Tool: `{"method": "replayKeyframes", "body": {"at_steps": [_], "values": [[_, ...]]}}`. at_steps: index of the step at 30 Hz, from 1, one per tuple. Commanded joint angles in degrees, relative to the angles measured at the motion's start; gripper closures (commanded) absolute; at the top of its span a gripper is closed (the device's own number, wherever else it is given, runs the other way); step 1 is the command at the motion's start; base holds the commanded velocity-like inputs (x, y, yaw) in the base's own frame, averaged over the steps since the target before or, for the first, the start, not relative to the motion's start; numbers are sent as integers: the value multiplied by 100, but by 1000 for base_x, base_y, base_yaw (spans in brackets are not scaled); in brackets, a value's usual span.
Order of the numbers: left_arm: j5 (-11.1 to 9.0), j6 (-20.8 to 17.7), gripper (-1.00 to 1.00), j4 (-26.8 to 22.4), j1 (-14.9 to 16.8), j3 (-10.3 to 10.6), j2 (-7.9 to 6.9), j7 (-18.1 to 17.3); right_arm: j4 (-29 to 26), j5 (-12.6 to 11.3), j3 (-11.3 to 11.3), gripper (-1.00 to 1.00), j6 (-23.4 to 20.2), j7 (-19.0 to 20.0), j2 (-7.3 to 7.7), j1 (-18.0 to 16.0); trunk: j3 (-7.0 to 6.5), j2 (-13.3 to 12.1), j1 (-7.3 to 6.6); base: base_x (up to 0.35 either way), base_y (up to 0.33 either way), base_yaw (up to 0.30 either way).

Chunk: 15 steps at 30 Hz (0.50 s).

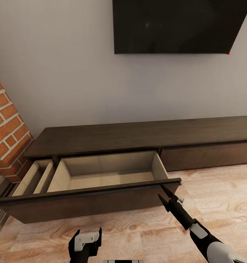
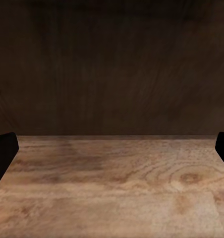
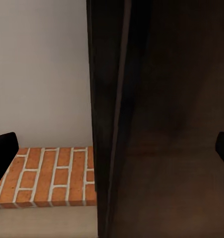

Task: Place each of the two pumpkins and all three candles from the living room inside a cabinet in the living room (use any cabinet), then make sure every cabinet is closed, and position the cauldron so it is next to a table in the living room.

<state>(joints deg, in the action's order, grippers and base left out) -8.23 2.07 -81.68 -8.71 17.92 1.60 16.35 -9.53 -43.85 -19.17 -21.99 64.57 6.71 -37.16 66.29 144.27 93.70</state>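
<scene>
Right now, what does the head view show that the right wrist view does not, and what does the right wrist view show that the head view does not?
Head view alone: the black TV, the open drawer's pale, empty interior, the plank floor, and the right gripper at the drawer front's right end. Right wrist view alone: the drawer front's dark edge up close, with the fingertips spread on either side of it. Both share the dark cabinet, the brick column and the grey wall.

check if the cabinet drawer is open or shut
Open: the cabinet drawer is pulled out, its pale interior exposed and empty.
</scene>
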Motion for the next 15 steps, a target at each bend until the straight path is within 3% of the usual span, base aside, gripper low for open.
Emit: {"method": "replayKeyframes", "body": {"at_steps": [1, 5, 8, 11, 15], "values": [[-62, 22, -100, -4, 0, 6, -1, 21, 7, -51, 19, -100, -52, 7, 47, 3, 4, 2, -1, 0, 0, 0], [-66, 22, -100, 1, 0, 3, -1, 20, 17, -57, 19, -100, -55, 13, 343, 195, 4, 2, -1, 0, 0, 0], [-71, 22, -100, -4, 0, 1, -1, 0, 20, -75, -3, -100, -77, 49, 675, 481, 4, 2, -1, 0, 0, 0], [-73, 22, -100, -5, 0, 1, -1, -34, 18, -156, -285, -100, -96, 72, 975, 778, 4, 2, -1, 0, 0, 0], [-74, 22, -100, 0, 0, 1, -1, -47, 7, -218, -587, -100, -122, 79, 1250, 1034, 4, 2, -1, 0, 0, 0]]}}
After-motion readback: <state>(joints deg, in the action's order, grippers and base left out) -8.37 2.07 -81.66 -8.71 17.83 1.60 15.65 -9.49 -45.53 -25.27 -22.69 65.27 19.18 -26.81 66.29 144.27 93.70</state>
